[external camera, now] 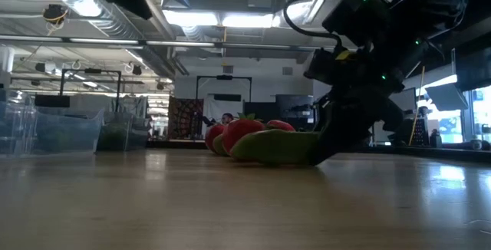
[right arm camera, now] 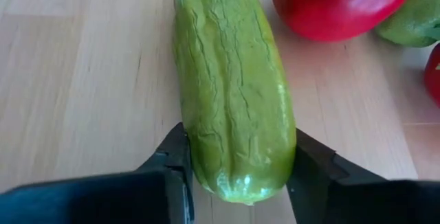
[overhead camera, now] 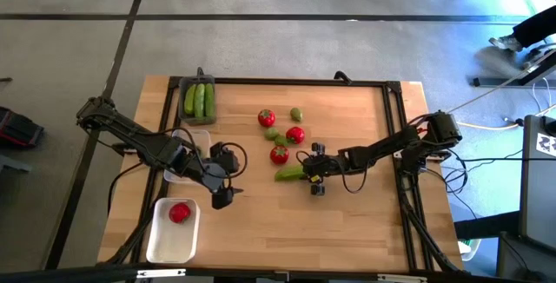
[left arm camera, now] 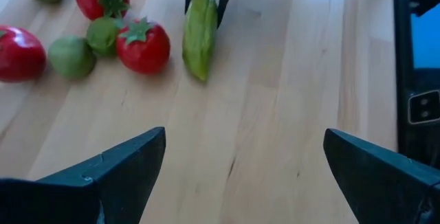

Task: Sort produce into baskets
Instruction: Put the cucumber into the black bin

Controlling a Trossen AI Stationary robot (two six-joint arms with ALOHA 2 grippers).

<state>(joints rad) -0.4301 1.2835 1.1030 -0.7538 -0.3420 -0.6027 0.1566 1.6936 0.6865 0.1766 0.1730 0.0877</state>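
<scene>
- The wooden table (overhead camera: 347,222) sits in a black frame on a grey floor, with a workshop beyond it in the low view.
- My right gripper (right arm camera: 237,176) is down at the table's middle, fingers pressed against both sides of the light-green cucumber (right arm camera: 230,93), grasping its near end so it can be lifted lengthwise.
- That cucumber lies flat, just beside a red tomato (right arm camera: 340,4) in the loose cluster.
- I judge it belongs with the three cucumbers in the dark grey basket (overhead camera: 198,82).
- One tomato sits in the white basket (overhead camera: 165,241).
- My left gripper (left arm camera: 244,165) waits wide open near the clear basket (overhead camera: 201,135), out of the way.
</scene>
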